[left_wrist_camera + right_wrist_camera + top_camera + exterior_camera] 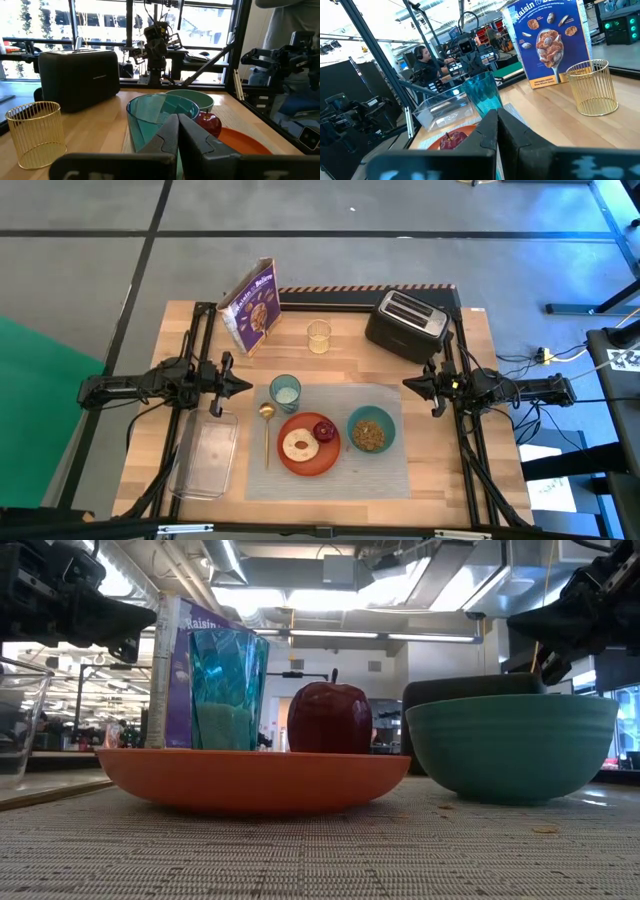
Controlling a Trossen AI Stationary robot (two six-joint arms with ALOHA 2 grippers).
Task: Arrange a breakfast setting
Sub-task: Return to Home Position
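The left gripper (244, 387), fingers pressed together, hovers just beside the pale blue cup (285, 391). The right gripper (410, 385), also closed, hangs at the corner of the grey placemat (390, 470) nearest the black toaster (405, 325). From above, the bagel (290, 442) and red apple (325, 429) share the orange plate (325, 463), brown cereal (370, 436) fills the teal bowl (350, 425), and the gold spoon (266, 435) lies left of the plate. At table height, the rims hide bagel and cereal.

back edge: cereal box (252, 307), wire cup (319, 337), toaster (405, 325) | mat (330, 485) front strip: open | left: clear tray (207, 458)
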